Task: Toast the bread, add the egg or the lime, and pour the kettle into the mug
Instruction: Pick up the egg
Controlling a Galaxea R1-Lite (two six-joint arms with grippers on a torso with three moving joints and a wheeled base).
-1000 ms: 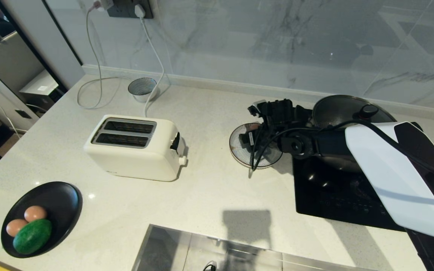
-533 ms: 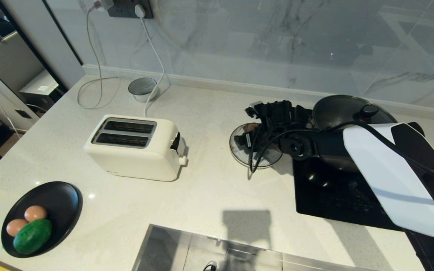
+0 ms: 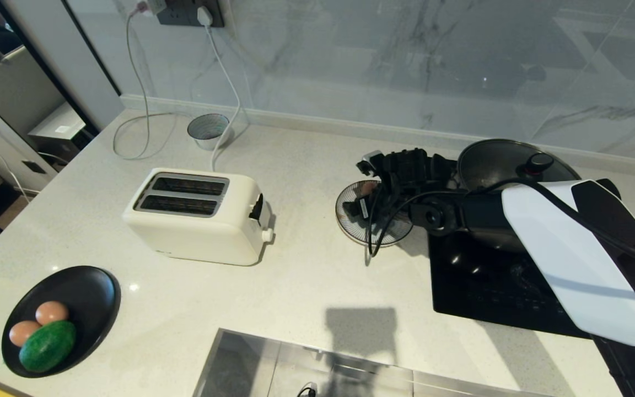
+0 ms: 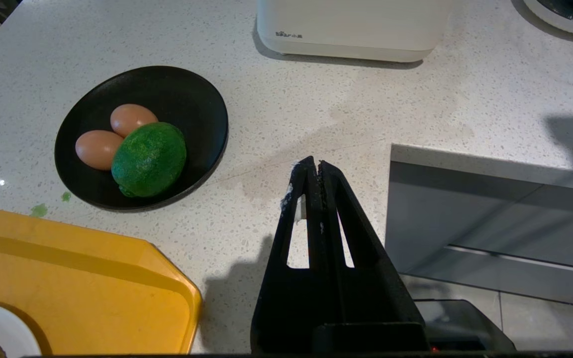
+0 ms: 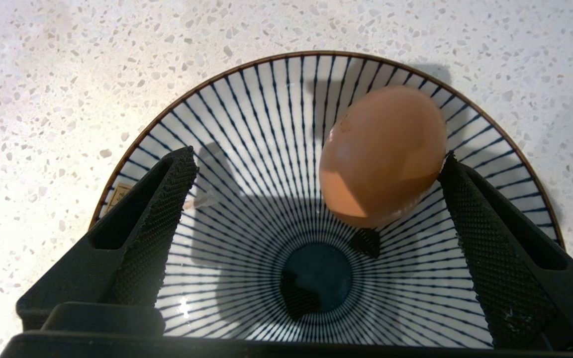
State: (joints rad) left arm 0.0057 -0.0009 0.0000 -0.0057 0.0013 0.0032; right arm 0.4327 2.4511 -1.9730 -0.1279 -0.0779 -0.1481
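Right wrist view shows the egg [image 5: 383, 154] lying in the striped bowl [image 5: 246, 129], on the slope at about 1 o'clock from the dark centre. The right gripper [image 5: 316, 199] hangs over the bowl with its fingers [image 5: 159, 219] spread wide and holding nothing; one pad is just beside the egg, and I cannot tell if it touches. I judge the egg is still to be picked up, so the good way is to set the fingers around it and close, without sweeping sideways, or the egg may roll. At 9 o'clock on the surface [image 3: 295, 286] stands the toaster [image 3: 196, 215]. The left gripper [image 4: 314, 171] is closed and empty, parked near the black plate [image 4: 202, 109].
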